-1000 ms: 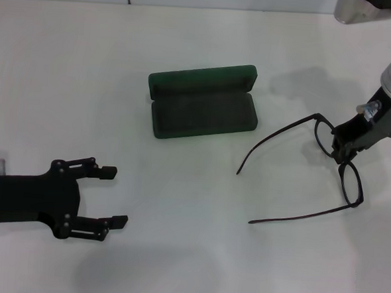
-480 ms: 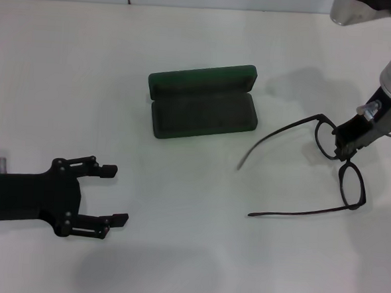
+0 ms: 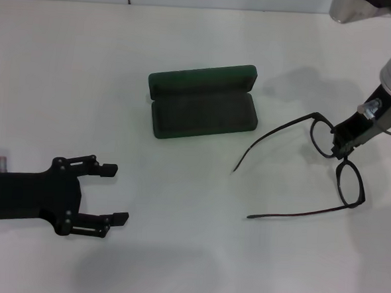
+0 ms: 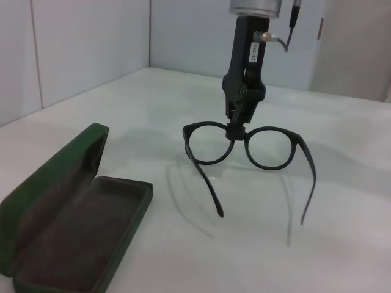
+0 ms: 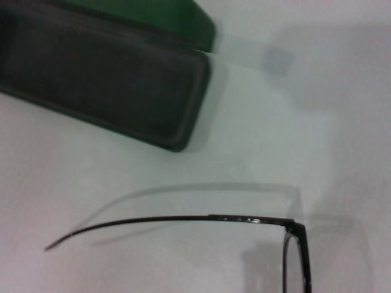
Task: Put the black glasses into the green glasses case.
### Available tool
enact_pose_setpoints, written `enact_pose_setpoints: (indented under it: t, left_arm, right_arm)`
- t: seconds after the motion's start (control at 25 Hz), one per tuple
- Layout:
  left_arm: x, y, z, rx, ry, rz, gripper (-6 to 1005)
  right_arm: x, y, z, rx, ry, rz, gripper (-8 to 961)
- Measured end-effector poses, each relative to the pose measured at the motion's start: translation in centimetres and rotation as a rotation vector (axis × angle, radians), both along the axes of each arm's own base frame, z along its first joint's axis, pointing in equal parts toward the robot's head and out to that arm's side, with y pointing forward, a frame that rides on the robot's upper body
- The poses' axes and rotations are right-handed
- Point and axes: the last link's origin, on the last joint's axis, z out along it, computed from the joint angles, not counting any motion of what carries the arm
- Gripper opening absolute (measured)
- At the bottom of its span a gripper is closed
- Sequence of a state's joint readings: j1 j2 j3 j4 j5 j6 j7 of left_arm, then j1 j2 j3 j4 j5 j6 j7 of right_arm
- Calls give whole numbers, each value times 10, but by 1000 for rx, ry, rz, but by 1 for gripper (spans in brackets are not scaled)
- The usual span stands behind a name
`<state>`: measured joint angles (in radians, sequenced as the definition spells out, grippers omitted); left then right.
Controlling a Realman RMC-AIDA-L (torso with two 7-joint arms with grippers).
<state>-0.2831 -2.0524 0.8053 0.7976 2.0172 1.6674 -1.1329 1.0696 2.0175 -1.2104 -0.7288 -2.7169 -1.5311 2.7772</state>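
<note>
The worktop (image 3: 175, 265) is white, smooth and matte, and it carries soft grey shadows. Behind it, in the left wrist view, pale wall panels (image 4: 85, 43) meet at a corner.

The green glasses case (image 3: 202, 101) lies open near the middle of the worktop, its lid standing up along the far edge. It is a rectangular hard shell with rounded corners, and the inside has a dark lining that looks like felt. Nothing lies in it.

The black glasses (image 3: 327, 161) are to the right of the case and well apart from it. The frame is thin and black, with two roundish clear lenses and long, slim, curved arms that point toward the left side. The right gripper (image 3: 342, 143) comes down from above and is clamped on the bridge between the lenses. In the left wrist view the glasses hang clear of the worktop, with their shadow below them.

The left gripper (image 3: 106, 194) rests low over the near left part of the worktop, with its black fingers spread apart and holding nothing.
</note>
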Motion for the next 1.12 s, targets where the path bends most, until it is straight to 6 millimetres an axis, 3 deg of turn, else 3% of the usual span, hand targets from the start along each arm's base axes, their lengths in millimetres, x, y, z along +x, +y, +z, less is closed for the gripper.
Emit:
enact_pose_setpoints:
  t: [0.64,1.12]
  left_arm:
    - [3,2,-2,-7,-7,-3,853]
    - [4,3,-3,-9,-9,-5,846]
  right_arm:
    - [2,4,20,-154,-47,241,36]
    - [1,0,9,-181,-85,258,45]
